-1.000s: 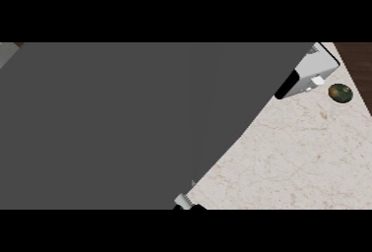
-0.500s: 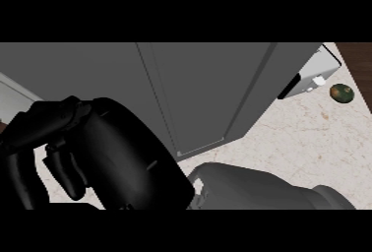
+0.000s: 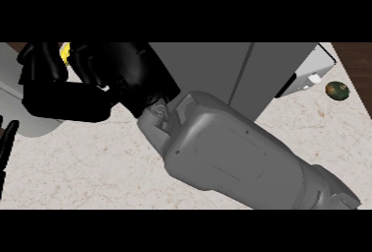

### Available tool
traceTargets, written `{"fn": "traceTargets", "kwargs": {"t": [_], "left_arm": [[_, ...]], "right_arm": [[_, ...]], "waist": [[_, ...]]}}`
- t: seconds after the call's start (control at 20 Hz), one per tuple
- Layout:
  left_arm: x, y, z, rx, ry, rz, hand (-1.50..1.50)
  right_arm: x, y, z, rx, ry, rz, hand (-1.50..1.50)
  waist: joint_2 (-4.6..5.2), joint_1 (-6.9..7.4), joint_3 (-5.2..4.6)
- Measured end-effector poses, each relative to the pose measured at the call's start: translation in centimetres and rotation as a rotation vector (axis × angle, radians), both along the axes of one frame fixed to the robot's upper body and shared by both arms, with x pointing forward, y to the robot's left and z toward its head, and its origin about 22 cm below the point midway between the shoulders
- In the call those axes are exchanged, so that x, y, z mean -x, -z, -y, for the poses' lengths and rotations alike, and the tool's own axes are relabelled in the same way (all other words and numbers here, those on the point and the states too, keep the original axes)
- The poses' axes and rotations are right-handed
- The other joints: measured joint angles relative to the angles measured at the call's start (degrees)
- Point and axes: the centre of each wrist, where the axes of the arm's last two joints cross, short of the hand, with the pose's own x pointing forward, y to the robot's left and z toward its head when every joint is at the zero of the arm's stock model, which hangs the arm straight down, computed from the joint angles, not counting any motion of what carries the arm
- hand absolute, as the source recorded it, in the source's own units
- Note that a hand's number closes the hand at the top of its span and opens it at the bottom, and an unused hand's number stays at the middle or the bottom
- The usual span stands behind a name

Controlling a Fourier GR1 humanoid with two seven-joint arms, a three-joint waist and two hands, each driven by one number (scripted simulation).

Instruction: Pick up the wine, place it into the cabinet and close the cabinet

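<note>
Starting at the far left edge, a thin dark shape (image 3: 7, 147) lies over the counter (image 3: 80, 167). It is cut off by the frame and I cannot tell what it is. Just above it a smooth pale grey surface (image 3: 29, 123) takes up the upper left corner, and its rounded lower edge meets the speckled beige stone.

Over that pale surface sits the right hand (image 3: 94, 74), black and seen from close by, in the upper left of the view. A small yellow patch (image 3: 66, 51) shows against the black near the top of the hand. It may be part of the wine, but no bottle can be made out, so where the wine stands cannot be read. Whether the fingers are closed on anything I cannot tell.

The grey forearm (image 3: 240, 157) runs from the hand down to the lower right and covers much of the counter's middle. Behind it stands the cabinet (image 3: 210, 69), with flat grey panels along the top and one vertical seam showing.

Right of the cabinet a white and grey appliance (image 3: 311, 74) sits at an angle on the counter. Near it, further right and apart from it, lies a small dark green round thing (image 3: 335, 90). A brown strip (image 3: 357, 64) fills the upper right corner.
</note>
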Motion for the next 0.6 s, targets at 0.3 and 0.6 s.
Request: {"fn": "traceTargets", "kwargs": {"t": [0.3, 0.6], "left_arm": [[-0.7, 0.2, -0.6, -0.009, -0.006, -0.002, -1.5], [-0.7, -0.3, -0.2, -0.012, 0.002, 0.001, -1.5]], "right_arm": [[-3.4, 0.4, 0.5, 0.009, -0.012, -0.015, 1.5], [-4.8, 1.4, 1.3, 0.016, -0.04, 0.017, 1.5]], "waist": [[-0.68, 0.01, -0.01], [-1.75, 0.4, -0.27]]}}
